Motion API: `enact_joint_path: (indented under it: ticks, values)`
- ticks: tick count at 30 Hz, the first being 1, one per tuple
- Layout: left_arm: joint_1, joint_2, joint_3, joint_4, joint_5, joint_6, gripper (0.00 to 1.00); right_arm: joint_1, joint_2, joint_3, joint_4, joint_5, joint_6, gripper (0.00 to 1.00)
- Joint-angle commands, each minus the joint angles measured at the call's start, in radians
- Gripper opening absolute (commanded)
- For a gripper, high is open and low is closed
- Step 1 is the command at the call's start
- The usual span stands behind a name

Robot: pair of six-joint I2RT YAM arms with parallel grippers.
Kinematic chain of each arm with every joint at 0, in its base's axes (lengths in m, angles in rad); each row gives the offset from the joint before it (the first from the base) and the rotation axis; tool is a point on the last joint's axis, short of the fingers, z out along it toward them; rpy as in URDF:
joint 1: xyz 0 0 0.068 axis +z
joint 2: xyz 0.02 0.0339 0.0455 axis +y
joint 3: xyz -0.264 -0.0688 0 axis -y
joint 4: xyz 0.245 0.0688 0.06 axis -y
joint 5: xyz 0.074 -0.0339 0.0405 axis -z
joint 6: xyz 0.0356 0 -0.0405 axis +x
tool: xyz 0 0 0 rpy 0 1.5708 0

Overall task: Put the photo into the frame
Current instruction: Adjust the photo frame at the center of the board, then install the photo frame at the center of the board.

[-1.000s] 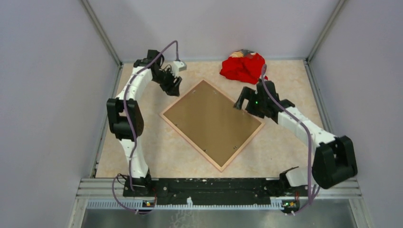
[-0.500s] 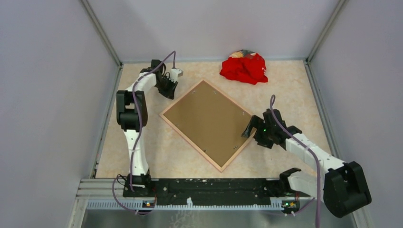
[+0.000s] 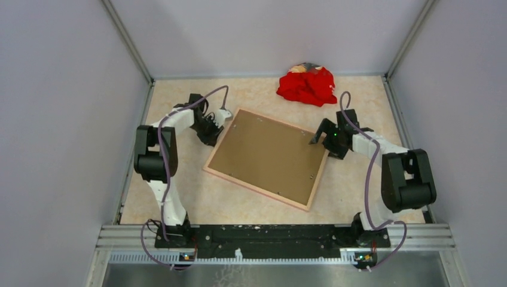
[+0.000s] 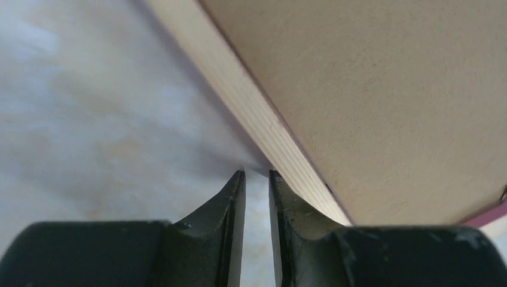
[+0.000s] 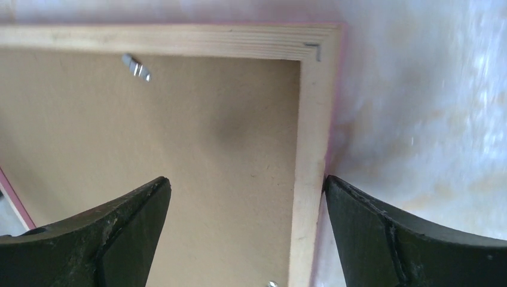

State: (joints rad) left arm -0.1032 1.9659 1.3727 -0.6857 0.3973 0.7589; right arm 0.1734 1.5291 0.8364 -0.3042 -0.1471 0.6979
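Observation:
The frame [image 3: 258,189] lies face down on the table, tan wood back up, with a plain brown backing board [image 3: 269,155] inside it. The photo is hidden. My left gripper [image 3: 210,133] sits at the frame's left edge. In the left wrist view its fingers [image 4: 256,174] are almost together with nothing between them, tips against the wooden rail [image 4: 251,116]. My right gripper [image 3: 321,133] is at the frame's right corner. In the right wrist view it [image 5: 246,179] is open wide, straddling the rail [image 5: 311,149], with its right finger touching the rail's outer edge.
A red cloth heap [image 3: 307,85] lies at the back right of the table. Grey walls with metal posts close in the table on three sides. A small metal tab [image 5: 136,67] sits on the backing board [image 5: 197,137].
The frame has turned counter-clockwise on the table. My right gripper moved from the frame's lower right edge up to its right corner. My left gripper moved nearer along the left edge.

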Motion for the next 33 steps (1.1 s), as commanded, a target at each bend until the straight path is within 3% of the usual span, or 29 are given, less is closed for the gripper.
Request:
enact_joint_path:
  ticks: [1,6,13,19,26,33]
  values:
    - [-0.085,-0.051,-0.130,-0.211,0.123,0.118,0.29,0.003,0.101,0.163,0.097,-0.095,-0.026,0.99]
    - [-0.086,-0.070,-0.130,-0.262,0.153,0.125,0.34,-0.007,0.180,0.311,-0.001,-0.007,-0.088,0.99]
    - [0.090,-0.037,0.097,-0.433,0.400,0.135,0.42,-0.001,0.055,0.354,-0.044,0.086,-0.142,0.99]
    - [0.091,0.128,0.209,-0.367,0.562,-0.075,0.42,0.127,0.026,0.304,0.051,0.048,-0.098,0.97]
    - [0.088,0.193,0.198,-0.268,0.528,-0.161,0.33,0.336,0.132,0.308,0.264,-0.087,-0.035,0.89]
    - [0.089,0.199,0.170,-0.232,0.529,-0.179,0.22,0.442,0.287,0.419,0.367,-0.146,-0.004,0.82]
